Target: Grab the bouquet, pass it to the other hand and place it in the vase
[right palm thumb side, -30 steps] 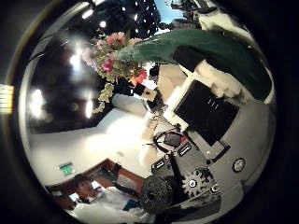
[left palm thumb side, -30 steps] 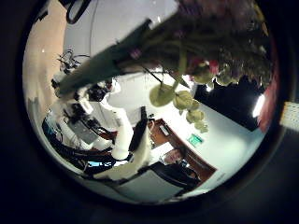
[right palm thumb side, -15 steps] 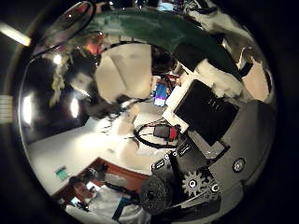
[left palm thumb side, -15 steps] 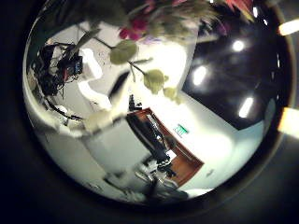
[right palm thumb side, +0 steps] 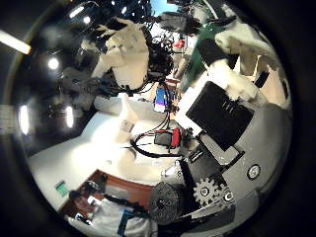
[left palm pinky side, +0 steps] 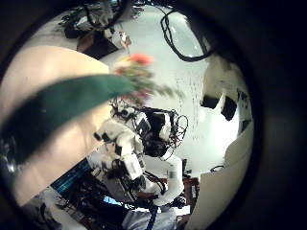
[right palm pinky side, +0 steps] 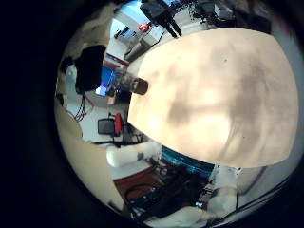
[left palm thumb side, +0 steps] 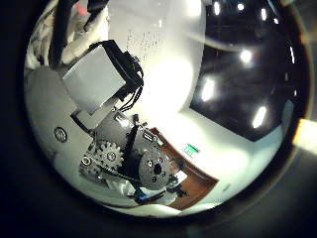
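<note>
No legible text; green wall sign [left palm thumb side: 189, 150] too small to read.

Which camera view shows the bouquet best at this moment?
The left little finger side palm view: the bouquet crosses it close up, from its wrapped stem to the blossoms at its tip. In the left thumb side view and both right palm views I cannot find the bouquet at all.

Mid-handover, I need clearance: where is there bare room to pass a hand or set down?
Bare: the broad table top facing the right palm, bordered only by a small object at its edge. Crowded: the bouquet crosses the left palm; a hand looms near the right.
</note>
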`<state>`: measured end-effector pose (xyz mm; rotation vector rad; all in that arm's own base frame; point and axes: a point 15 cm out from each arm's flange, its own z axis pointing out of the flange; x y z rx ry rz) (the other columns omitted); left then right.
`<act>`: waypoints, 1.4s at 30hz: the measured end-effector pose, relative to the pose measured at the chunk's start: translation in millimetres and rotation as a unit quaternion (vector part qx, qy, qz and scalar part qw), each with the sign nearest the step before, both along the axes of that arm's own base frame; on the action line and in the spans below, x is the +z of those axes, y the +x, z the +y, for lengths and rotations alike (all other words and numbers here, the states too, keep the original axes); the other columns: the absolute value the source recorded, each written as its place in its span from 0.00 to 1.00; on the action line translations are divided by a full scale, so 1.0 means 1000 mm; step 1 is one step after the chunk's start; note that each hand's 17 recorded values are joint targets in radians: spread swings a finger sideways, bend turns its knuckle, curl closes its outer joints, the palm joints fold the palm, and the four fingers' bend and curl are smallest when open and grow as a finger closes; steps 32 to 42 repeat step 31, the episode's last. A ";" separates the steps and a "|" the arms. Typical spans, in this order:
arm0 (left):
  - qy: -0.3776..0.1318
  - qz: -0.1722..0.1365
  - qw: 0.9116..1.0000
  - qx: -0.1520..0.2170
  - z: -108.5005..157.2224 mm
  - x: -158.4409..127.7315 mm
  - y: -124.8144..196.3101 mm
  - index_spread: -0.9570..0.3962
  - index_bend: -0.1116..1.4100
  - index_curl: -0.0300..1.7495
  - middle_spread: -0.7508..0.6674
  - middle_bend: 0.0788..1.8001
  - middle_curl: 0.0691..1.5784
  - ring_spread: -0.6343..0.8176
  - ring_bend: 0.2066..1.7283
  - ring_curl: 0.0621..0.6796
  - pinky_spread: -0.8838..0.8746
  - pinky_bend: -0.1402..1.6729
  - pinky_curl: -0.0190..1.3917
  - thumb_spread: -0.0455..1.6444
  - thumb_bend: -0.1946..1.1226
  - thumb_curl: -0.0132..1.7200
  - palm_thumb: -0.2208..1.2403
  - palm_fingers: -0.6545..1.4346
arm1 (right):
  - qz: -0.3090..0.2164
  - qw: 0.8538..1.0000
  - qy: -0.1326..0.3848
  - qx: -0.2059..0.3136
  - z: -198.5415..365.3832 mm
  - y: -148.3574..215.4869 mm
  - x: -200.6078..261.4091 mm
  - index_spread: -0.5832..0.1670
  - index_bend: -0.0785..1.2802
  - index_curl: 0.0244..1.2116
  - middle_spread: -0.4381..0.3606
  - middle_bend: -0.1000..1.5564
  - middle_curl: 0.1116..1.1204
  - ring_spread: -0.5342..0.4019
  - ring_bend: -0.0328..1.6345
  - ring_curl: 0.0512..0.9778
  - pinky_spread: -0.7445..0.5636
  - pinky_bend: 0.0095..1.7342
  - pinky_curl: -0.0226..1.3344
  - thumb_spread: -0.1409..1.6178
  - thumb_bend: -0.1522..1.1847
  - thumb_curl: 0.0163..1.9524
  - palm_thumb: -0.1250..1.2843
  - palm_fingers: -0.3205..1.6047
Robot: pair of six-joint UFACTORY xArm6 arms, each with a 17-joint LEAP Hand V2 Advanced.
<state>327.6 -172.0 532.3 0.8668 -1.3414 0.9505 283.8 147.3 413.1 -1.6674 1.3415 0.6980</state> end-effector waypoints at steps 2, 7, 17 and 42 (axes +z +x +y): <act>0.009 0.000 1.000 0.003 0.006 -0.003 0.000 0.34 0.50 0.46 0.23 0.60 0.55 0.14 0.70 0.75 0.21 0.71 0.35 0.60 0.11 0.29 0.68 0.61 | -0.001 1.000 0.000 0.000 0.000 0.000 0.000 0.52 0.97 0.65 0.42 0.91 0.57 0.39 0.92 0.62 0.41 0.65 0.79 0.56 0.11 0.60 0.89 0.77; 0.011 -0.011 1.000 0.015 0.019 -0.001 0.001 0.36 0.53 0.52 0.25 0.60 0.57 0.19 0.63 0.72 0.27 0.61 0.33 0.61 0.11 0.29 0.60 0.39 | -0.007 1.000 -0.006 0.001 0.000 -0.004 0.001 0.52 0.97 0.65 0.42 0.91 0.57 0.39 0.91 0.62 0.41 0.65 0.79 0.56 0.11 0.60 0.89 0.77; 0.055 -0.052 0.997 0.031 0.037 -0.001 -0.010 0.69 0.27 0.38 0.67 0.15 0.31 0.68 0.37 0.39 0.73 0.42 0.22 0.62 0.12 0.26 0.46 0.23 | -0.032 0.997 -0.053 -0.049 -0.038 0.001 0.003 0.37 0.57 0.53 0.36 0.68 0.44 0.32 0.78 0.50 0.24 0.62 0.64 0.60 0.08 0.44 0.65 0.49; 0.263 -0.097 0.957 0.075 0.043 -0.047 -0.048 0.72 0.18 0.26 0.81 0.05 0.20 0.83 0.21 0.23 0.87 0.30 0.14 0.62 0.12 0.23 0.41 0.28 | -0.066 0.978 -0.194 -0.036 -0.110 0.011 -0.004 0.18 0.48 0.39 0.40 0.52 0.31 0.55 0.54 0.29 0.77 0.40 0.52 0.60 0.09 0.34 0.62 0.24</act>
